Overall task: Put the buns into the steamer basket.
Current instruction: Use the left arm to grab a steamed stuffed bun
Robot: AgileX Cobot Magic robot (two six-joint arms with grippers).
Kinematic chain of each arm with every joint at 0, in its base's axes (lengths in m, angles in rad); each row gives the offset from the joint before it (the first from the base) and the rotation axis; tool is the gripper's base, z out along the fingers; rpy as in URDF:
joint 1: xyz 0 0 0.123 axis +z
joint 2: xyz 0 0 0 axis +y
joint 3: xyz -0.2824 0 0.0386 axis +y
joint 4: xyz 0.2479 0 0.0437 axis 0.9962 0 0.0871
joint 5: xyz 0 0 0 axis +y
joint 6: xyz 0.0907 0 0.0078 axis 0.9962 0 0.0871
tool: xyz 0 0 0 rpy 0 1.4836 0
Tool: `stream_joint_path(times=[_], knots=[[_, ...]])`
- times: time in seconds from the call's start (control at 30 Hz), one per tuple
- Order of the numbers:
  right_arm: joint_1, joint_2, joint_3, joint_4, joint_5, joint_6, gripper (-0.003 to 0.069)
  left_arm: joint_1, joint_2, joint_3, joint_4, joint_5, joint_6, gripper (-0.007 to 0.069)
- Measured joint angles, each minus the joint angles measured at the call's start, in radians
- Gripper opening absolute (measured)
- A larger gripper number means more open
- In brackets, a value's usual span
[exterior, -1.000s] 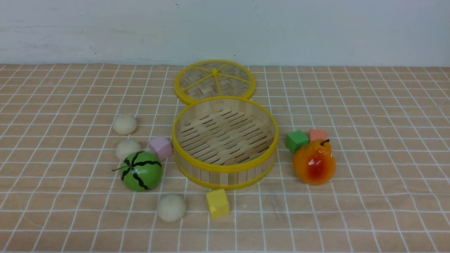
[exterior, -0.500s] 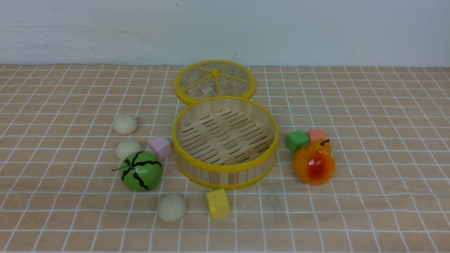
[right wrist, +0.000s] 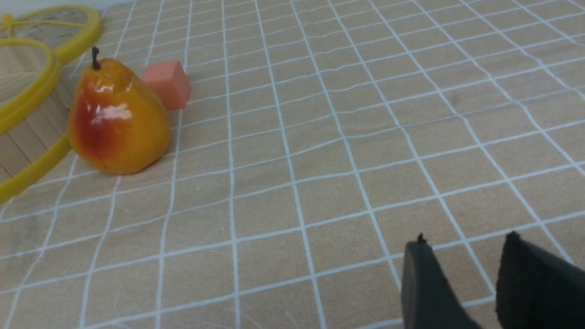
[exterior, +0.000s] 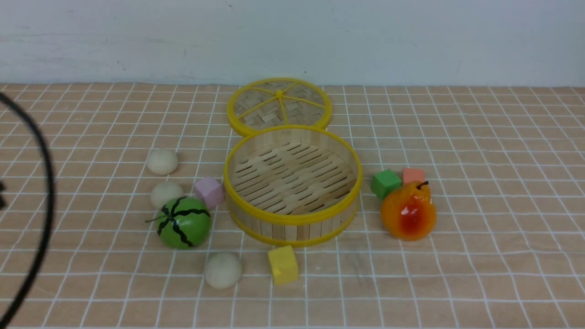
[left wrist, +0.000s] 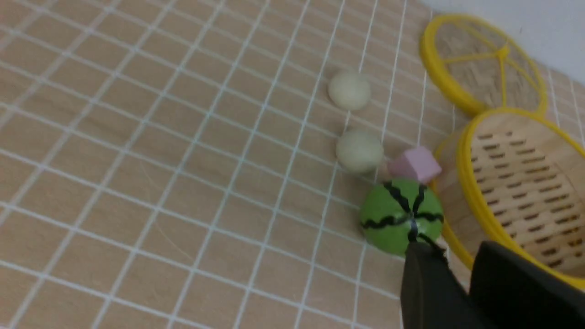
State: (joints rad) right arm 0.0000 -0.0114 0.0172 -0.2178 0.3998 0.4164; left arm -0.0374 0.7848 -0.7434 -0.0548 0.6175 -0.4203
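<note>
Three off-white buns lie left of the steamer basket (exterior: 292, 220): a far bun (exterior: 162, 161), a middle bun (exterior: 166, 193) behind the watermelon toy, and a near bun (exterior: 223, 270). The basket has nothing in it. In the left wrist view my left gripper (left wrist: 454, 256) hangs above the cloth beside the watermelon (left wrist: 402, 214) and the basket's yellow rim (left wrist: 466, 173). Its jaws are slightly apart and hold nothing. Two buns (left wrist: 349, 89) (left wrist: 359, 151) lie beyond it. My right gripper (right wrist: 466, 242) is open over bare cloth, away from the basket's wall (right wrist: 27, 137).
The woven lid (exterior: 279, 106) lies behind the basket. A pink cube (exterior: 209, 192) touches the basket's left side and a yellow cube (exterior: 283, 264) sits in front. A green cube (exterior: 385, 183), a salmon cube (exterior: 413, 175) and a pear (exterior: 408, 211) stand right. A black cable (exterior: 45, 183) curves along the left edge.
A black cable of the left arm has come into the front view at the left edge. The buns, basket and toys have not moved.
</note>
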Motion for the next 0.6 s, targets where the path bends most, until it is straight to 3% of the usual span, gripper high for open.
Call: stream_joint_path(times=[0.17, 0.27, 0.4, 0.6], knots=[[0.0, 0.0, 0.0, 0.0, 0.0, 0.0, 0.0241, -0.059, 0.206, -0.064, -0.276, 0.065, 0.337, 0.0151], [0.0, 0.0, 0.0, 0.0, 0.0, 0.0, 0.0241, -0.125, 0.35, -0.135, -0.354, 0.131, 0.436, 0.016], [0.0, 0.0, 0.0, 0.0, 0.0, 0.0, 0.0241, -0.247, 0.543, -0.238, -0.325, 0.165, 0.432, 0.018], [0.0, 0.0, 0.0, 0.0, 0.0, 0.0, 0.0241, -0.371, 0.743, -0.36, -0.141, 0.168, 0.247, 0.0215]])
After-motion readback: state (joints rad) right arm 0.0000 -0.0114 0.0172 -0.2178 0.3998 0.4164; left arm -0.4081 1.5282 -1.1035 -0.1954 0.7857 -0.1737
